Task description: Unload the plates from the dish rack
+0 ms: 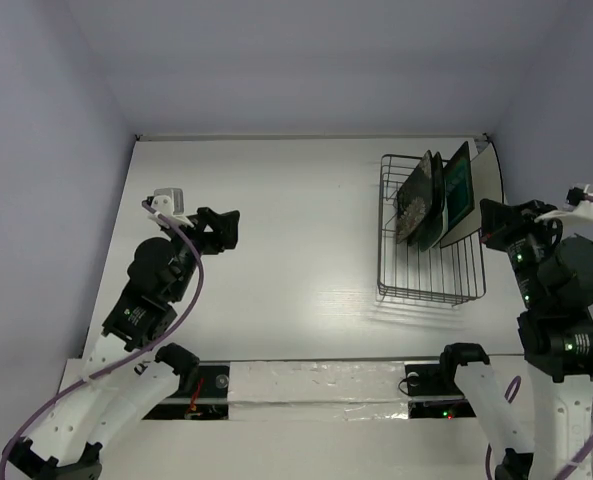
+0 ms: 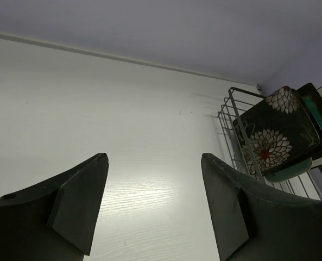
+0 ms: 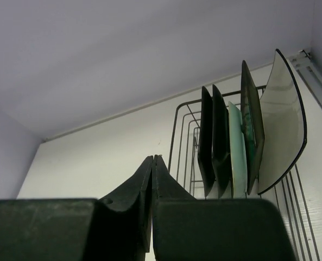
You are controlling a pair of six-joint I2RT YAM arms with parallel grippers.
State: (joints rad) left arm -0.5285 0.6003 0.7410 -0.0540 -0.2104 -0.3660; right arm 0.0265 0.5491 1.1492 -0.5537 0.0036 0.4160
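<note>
Standing on edge between the prongs of the dish rack (image 1: 431, 278), far right on the bench (image 1: 296, 260), are all five plates (image 1: 438, 195), packed close. None is unloaded yet. The black floral plate (image 2: 272, 136) is leftmost, its face toward the left arm. The mint plate (image 3: 235, 149) and teal plate (image 3: 250, 119) sit mid-stack. The cream plate (image 3: 283, 119) is rightmost and leans out past the rack's right side.

The left claw (image 2: 153, 157) is spread wide and empty, over the left-middle bench, well apart from the rack. The right claw (image 3: 152, 163) is pinched together on nothing, just right of the rack, near the cream plate.

Risks, as I judge them:
- The right claw going in without opening would bump the leaning cream plate and topple it outward.
- The gaps are tight, so a finger could catch the neighbouring plate and drag two.
- The wire rack looks light, so a sideways pull could slide or tip it.
- A thin-edge grip on a glazed plate could slip on the lift.
</note>
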